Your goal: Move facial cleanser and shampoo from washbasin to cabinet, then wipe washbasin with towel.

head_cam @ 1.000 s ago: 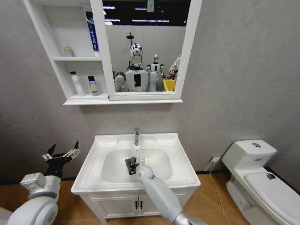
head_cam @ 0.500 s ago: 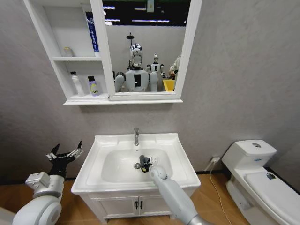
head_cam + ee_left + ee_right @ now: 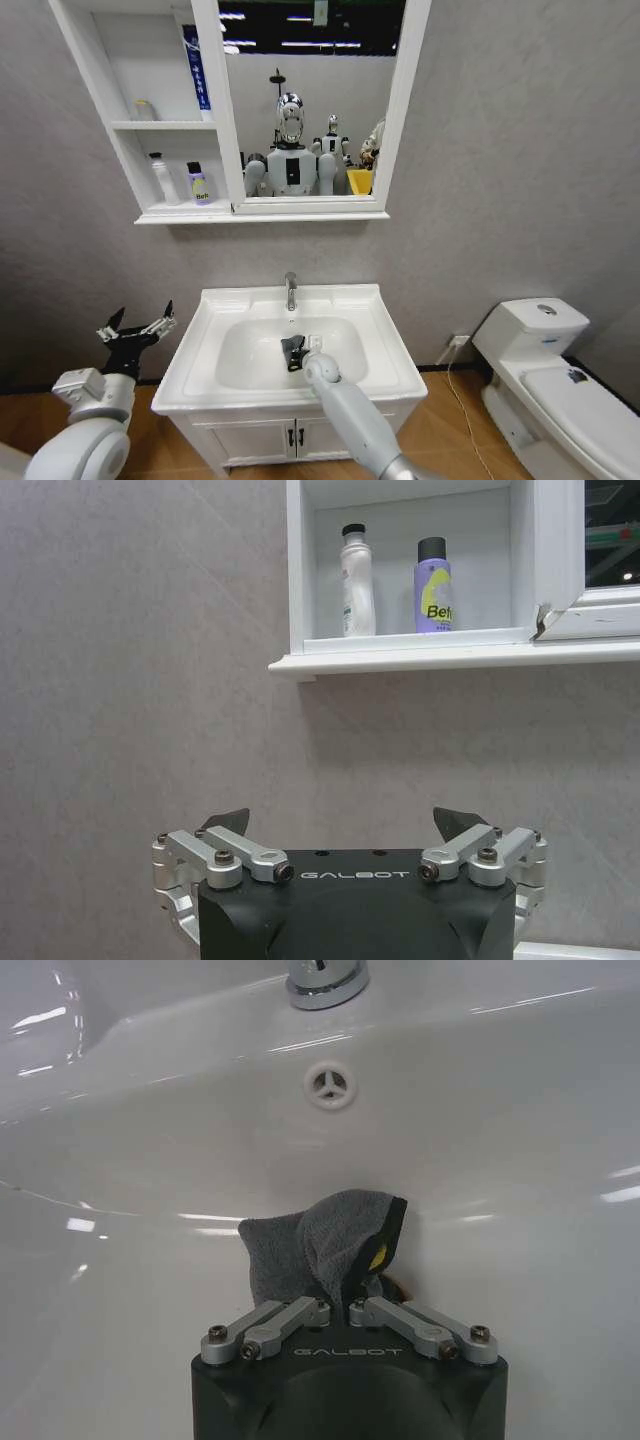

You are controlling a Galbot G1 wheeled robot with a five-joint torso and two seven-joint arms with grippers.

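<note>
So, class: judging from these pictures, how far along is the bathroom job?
Done: two bottles stand on the cabinet shelf. In hand: the right gripper, shut on the towel, is wiping inside the washbasin. The left gripper waits open beside the basin. Left: finishing the wipe.

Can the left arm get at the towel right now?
Probably not easily. The left end effector hangs open beside the washbasin, outside its rim, while the right end effector is shut on the towel down in the bowl, blocking the way.
</note>
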